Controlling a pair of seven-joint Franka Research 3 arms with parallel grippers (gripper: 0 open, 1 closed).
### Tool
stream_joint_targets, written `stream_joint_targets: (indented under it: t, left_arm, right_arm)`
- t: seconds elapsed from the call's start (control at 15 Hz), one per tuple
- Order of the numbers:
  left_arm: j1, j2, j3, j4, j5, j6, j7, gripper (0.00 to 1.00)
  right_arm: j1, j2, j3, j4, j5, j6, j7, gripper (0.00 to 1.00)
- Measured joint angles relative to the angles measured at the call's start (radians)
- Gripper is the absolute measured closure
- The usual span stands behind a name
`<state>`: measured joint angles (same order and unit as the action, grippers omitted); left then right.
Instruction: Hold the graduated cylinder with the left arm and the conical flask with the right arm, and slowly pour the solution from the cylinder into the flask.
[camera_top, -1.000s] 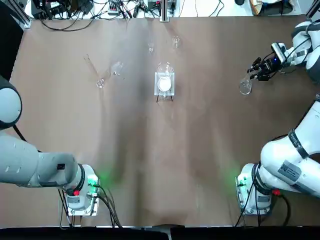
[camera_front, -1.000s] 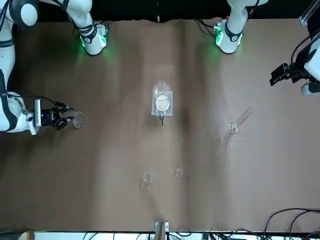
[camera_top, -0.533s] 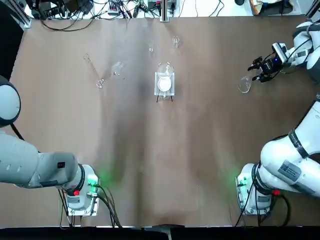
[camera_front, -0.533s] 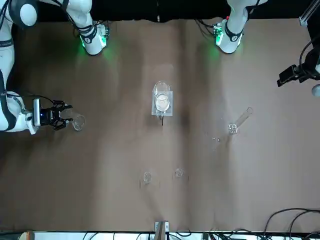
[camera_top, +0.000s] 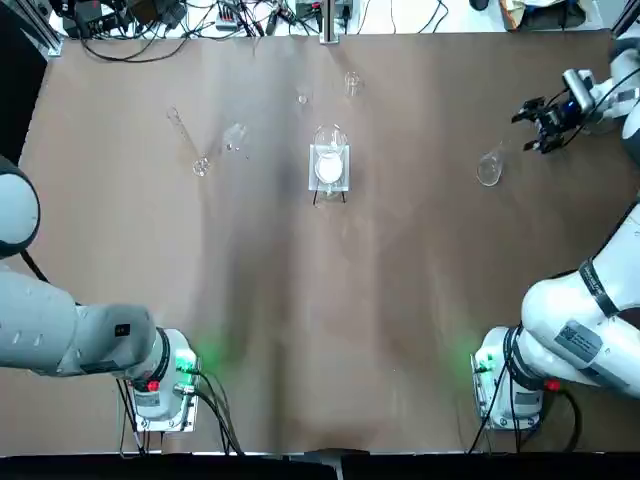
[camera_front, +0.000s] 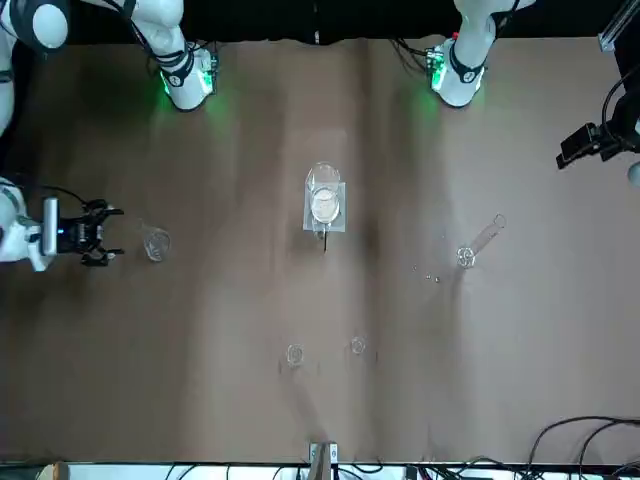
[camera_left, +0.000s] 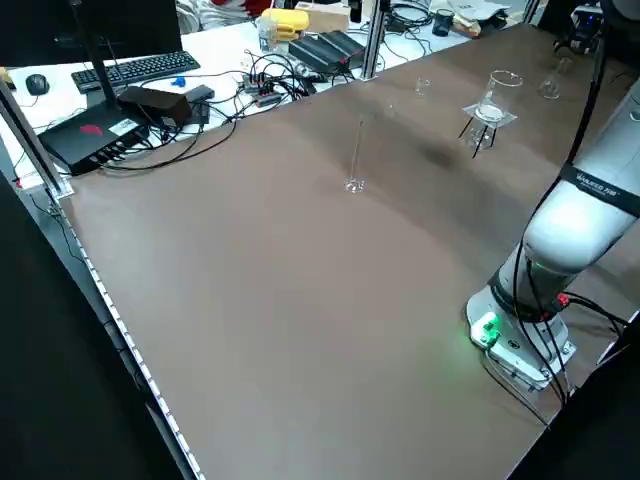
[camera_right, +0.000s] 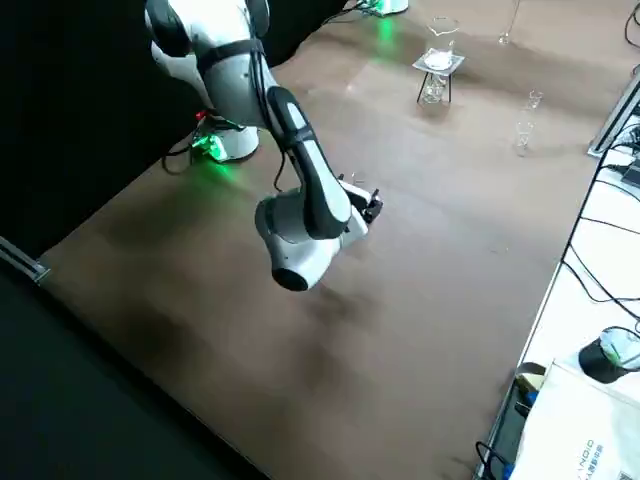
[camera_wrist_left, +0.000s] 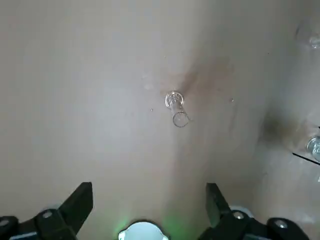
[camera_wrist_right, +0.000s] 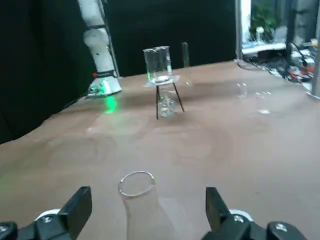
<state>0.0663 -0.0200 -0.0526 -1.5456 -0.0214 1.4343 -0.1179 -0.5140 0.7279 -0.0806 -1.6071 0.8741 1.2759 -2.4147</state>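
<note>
Flask (camera_wrist_right: 145, 217) stands just ahead of my right gripper (camera_wrist_right: 149, 197), jaws spread, likely leaving clearance around its glass, while the graduated cylinder (camera_front: 486, 236) stands upright on the desk's (camera_top: 400, 320) left half, my left gripper (camera_wrist_left: 150, 197), jaws also spread, off leftward, probably avoiding a knock.

top: overhead, down | front: opposite, facing robot | both: whole table
</note>
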Motion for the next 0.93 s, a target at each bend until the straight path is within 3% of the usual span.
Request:
stream_joint_targets:
  t: [0.2, 0.47, 0.93]
  left_arm:
    - [0.0, -0.008, -0.003, 0.0, 0.0, -0.008, 0.0, 0.0]
    - [-0.001, -0.008, -0.005, -0.001, 0.0, -0.008, 0.0, 0.0]
    - [-0.003, -0.008, -0.007, -0.001, 0.0, -0.008, 0.0, 0.0]
  right_arm:
    - [0.015, -0.041, 0.001, 0.108, -0.049, -0.007, 0.193, 0.0]
    - [0.119, -0.15, 0.005, 0.205, -0.159, 0.01, 0.489, 0.0]
    - [0.386, -0.351, 0.008, 0.234, -0.449, 0.14, 1.035, 0.0]
